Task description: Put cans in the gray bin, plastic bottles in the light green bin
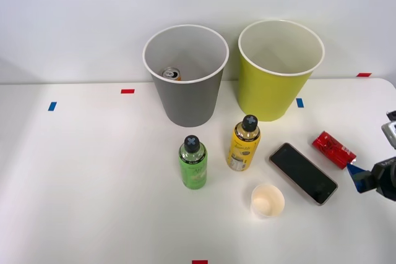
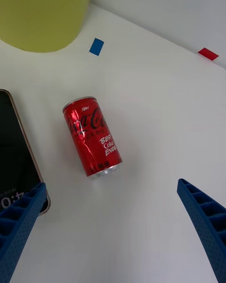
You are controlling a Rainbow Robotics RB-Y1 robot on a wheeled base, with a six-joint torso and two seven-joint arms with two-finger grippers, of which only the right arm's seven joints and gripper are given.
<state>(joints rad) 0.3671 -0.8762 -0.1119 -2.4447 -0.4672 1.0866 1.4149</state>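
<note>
Right gripper hung at the table's right edge, its blue ribbed fingers spread wide and holding nothing. Red can lay on its side just ahead of the open jaws, nearer one finger than the other, touching neither. Black phone lay beside that finger, its corner under the fingertip. Light green bin stood farther ahead, gray bin with an orange-sided can inside next to it
</note>
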